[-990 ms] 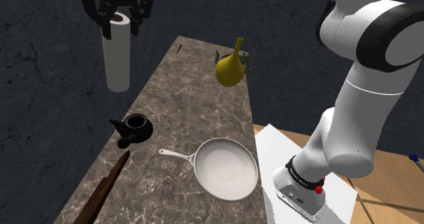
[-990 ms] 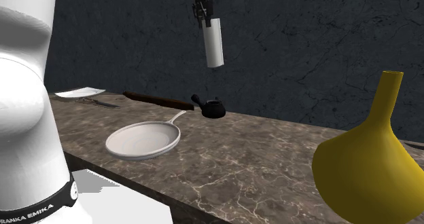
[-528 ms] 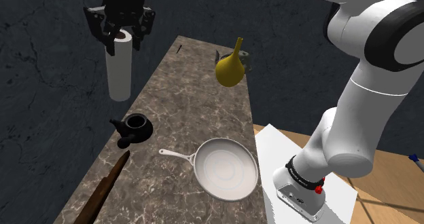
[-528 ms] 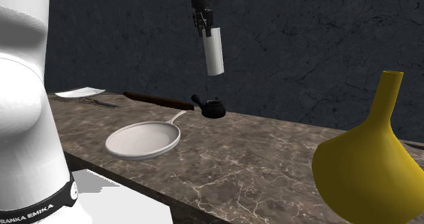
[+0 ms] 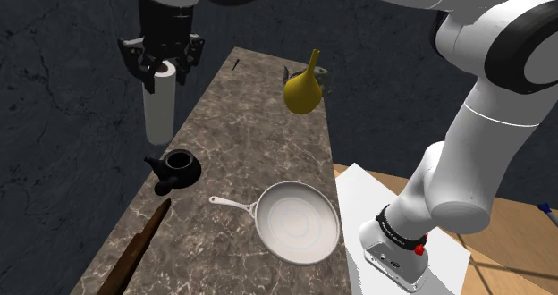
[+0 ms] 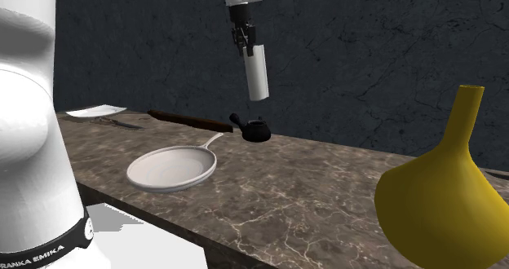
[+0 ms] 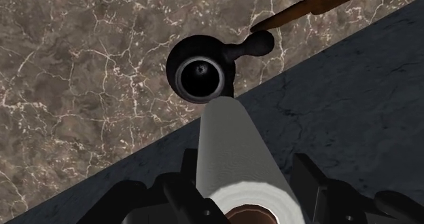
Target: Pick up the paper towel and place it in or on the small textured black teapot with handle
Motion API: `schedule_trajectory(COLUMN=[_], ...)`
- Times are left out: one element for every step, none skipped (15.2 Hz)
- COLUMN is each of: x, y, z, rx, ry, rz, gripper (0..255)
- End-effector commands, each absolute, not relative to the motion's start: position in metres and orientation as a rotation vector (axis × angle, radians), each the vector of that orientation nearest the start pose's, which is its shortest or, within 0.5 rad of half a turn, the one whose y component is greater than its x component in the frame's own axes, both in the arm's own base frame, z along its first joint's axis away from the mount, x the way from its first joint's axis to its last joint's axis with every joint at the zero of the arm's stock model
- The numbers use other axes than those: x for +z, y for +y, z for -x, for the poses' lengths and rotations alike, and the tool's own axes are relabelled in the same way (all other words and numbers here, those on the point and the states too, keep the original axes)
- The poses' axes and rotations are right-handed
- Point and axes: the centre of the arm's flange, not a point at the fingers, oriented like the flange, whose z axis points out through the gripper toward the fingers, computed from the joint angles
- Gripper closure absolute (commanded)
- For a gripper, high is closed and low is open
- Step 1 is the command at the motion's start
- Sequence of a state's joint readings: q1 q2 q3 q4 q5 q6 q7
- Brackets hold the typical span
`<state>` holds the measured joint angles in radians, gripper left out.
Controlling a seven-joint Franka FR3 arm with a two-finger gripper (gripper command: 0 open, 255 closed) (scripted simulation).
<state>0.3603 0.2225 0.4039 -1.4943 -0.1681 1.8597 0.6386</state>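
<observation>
Paper towel [image 5: 159, 105]: a white roll, hanging upright in the air w/ its top end clamped in the black gripper [image 5: 161, 61]. The fingers press on both sides of the roll's top; in the wrist view they clasp the roll [image 7: 234, 148] btwn them, cardboard core visible at the near end. The gripper [image 7: 244, 189] points straight down.

The roll's lower end is clear of the counter [image 5: 259, 132] and apart from the small black teapot [image 5: 179, 166] (lid off, round opening facing up). In the second exterior view the roll [image 6: 258, 73] hangs more or less straight above the teapot [image 6: 255, 129], w/ an air gap btwn them; the gripper [image 6: 245, 39] is at the roll's top. In the wrist view the roll's far end sits just beside the rim of the teapot [image 7: 200, 73], on the side toward the counter's edge.

Teapot stands near the dark stone counter's edge at the shoulder view's left. A brown wooden stick [image 5: 134, 248] lies close to it. A white frying pan [image 5: 297, 222] lies nearer the arm's stand [image 5: 402, 240], its handle pointing toward the teapot. A yellow long-necked vase [image 5: 304, 86] stands at the counter's far end, right next to a grey pot. A white plate [image 6: 95, 111] lies at the second exterior view's left.
</observation>
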Motion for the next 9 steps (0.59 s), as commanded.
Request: schedule_trajectory(x=[0.555, 0.550, 0.544, 0.539, 0.534, 0.528, 0.523, 0.518, 0.510], y=[0.415, 0.415, 0.415, 0.415, 0.415, 0.415, 0.415, 0.415, 0.415], z=[-0.490, -0.490, -0.490, -0.490, -0.490, -0.490, -0.490, -0.490, -0.490], rx=[-0.269, -0.269, -0.269, -0.269, -0.269, -0.269, -0.269, -0.269, -0.269], ry=[-0.223, -0.223, -0.223, -0.223, -0.223, -0.223, -0.223, -0.223, -0.223], rz=[3.078, 3.078, 3.078, 3.078, 3.078, 3.078, 3.078, 3.078, 3.078], gripper=[255, 255, 255, 255, 255, 255, 255, 255, 255])
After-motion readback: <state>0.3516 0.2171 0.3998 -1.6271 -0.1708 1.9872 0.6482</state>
